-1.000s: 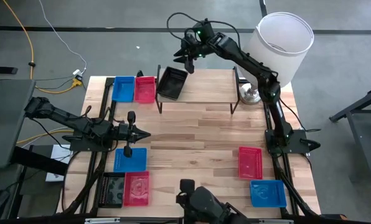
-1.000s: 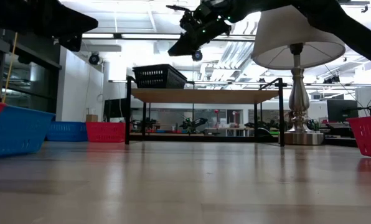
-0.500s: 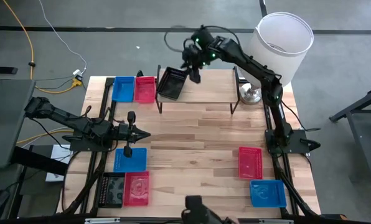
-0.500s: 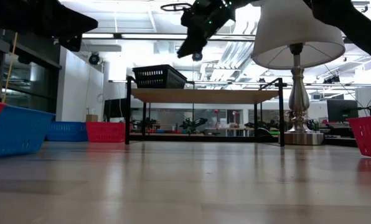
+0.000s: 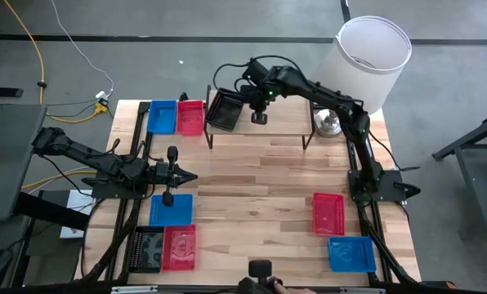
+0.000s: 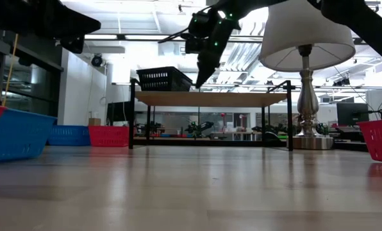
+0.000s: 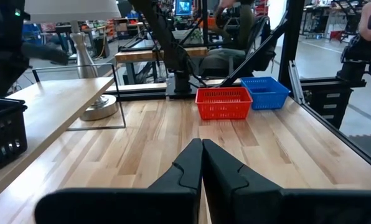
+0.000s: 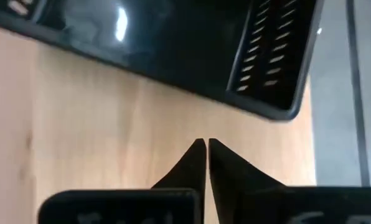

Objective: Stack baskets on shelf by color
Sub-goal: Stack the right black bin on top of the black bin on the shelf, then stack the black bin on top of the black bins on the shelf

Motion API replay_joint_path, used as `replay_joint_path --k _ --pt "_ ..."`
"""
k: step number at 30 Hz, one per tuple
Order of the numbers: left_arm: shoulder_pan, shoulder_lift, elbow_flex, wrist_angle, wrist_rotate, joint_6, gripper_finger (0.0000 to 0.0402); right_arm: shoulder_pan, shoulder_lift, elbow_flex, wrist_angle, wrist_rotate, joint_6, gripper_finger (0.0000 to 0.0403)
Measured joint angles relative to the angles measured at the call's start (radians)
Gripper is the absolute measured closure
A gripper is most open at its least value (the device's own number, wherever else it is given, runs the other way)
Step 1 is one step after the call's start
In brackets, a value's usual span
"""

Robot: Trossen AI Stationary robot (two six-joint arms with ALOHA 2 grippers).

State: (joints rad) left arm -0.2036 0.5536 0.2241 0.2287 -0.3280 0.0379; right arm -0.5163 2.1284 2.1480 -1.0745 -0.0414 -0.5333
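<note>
Since a second ago the right gripper (image 5: 259, 119) has swung down from above the black basket (image 5: 225, 109) and snapped its fingers together on nothing, so now it points down at the shelf (image 5: 280, 121) plank just beside that basket, which sits on the shelf's left end. Left gripper (image 5: 190, 176) waits over the table's left side with jaws pressed together too, empty. Other baskets are spread around the table (image 5: 252, 188), blue and red ones beside the shelf and more near the front corners.
</note>
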Motion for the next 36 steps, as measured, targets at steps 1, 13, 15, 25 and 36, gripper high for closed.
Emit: replay_joint_path --k 1,13,15,25,36 --pt "0.000 0.000 0.000 0.000 0.000 0.000 0.0402 0.000 0.000 -0.005 0.010 0.001 -0.005 0.0400" --pt "0.000 0.000 0.000 0.000 -0.028 0.000 0.0402 -0.003 0.000 -0.010 0.169 -0.002 -0.009 0.0402" --pt "0.000 0.000 0.000 0.000 -0.028 0.000 0.0401 -0.003 0.000 -0.010 0.197 -0.002 -0.010 0.0402" --pt "0.000 0.000 0.000 0.000 -0.028 0.000 0.0401 -0.014 0.000 -0.010 0.272 -0.045 -0.017 0.0402" --pt "0.000 0.000 0.000 -0.005 -0.028 0.000 0.0401 -0.021 -0.027 -0.010 0.184 0.003 -0.017 0.0402"
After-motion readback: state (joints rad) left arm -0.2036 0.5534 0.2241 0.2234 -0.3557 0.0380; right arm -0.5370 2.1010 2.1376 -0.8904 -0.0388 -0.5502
